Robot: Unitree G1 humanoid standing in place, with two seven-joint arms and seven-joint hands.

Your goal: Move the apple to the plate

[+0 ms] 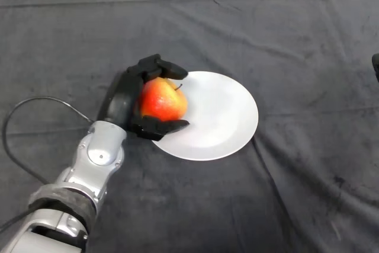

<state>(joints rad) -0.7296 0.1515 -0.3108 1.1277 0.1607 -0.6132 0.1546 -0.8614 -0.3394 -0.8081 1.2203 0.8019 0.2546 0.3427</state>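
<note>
Over the left edge of the white plate [219,117], the apple [163,100] is held by the left hand [127,100], which is reached in from the near left on the silver-grey arm [98,155]. The fruit is red with a yellow patch, and its short stem is turned up and to the right. The carrying part of the task is judged to be largely done, since the apple has been brought above the plate's left rim; whether it is resting on the plate or is held just clear of it cannot be told. What is judged to be left is for the apple to be set down further onto the plate, released, and the hand drawn away. The fingers [161,65] are curled over the far side of the apple, and the thumb [163,127] is closed against its near side, so the fruit is clasped between them with little spare opening. The plate lies flat on the dark cloth of the tabletop [296,39].
</note>
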